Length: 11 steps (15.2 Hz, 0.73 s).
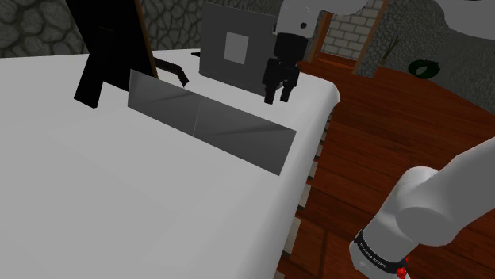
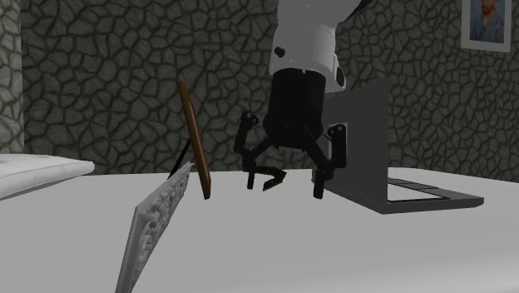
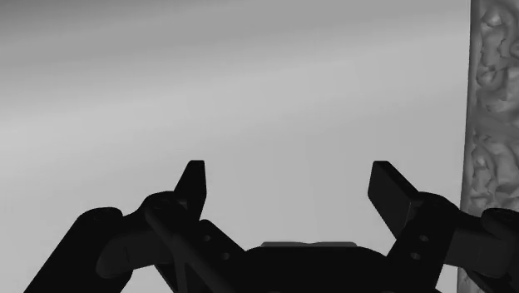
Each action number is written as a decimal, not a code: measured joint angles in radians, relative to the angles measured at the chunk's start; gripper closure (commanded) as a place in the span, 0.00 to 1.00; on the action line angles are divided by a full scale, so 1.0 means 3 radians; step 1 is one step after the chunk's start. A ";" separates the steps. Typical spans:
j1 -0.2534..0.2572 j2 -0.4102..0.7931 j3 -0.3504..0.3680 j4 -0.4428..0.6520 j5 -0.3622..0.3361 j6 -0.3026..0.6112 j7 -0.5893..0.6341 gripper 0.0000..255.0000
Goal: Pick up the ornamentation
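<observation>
- Spread wide at the jaws of the gripper [image 3: 289, 176], clasping nothing.
- Hangs fingers-down just in front of a grey upright panel [image 2: 366, 137] on a flat base, with a small black curled piece [image 2: 270, 178] nearby.
- Stands apart from the likely ornamentation: a thin, grey carved relief slab [image 2: 158, 220], tilted on edge on the white surface [image 1: 79, 198], lower-left in the second exterior view, near a brown-edged frame [image 2: 193, 137].
- Probably stiff, brittle at the carving, quick to topple.
- Best pinched across its thickness at the top edge, mid-length.
</observation>
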State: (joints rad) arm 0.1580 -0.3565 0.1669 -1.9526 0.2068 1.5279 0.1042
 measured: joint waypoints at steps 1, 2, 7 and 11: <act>0.0019 0.0100 0.0028 0.0114 0.0013 -0.0011 0.0011 0.00; 0.0046 0.0199 0.0071 0.0197 0.0030 0.0013 0.0038 0.00; 0.0177 0.0709 0.0261 0.0768 0.0071 -0.0014 0.0175 0.00; 0.0301 0.1143 0.0412 0.1299 0.0051 -0.0078 0.0305 0.00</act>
State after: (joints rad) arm 0.2483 -0.0134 0.2906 -1.5628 0.2221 1.5046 0.1957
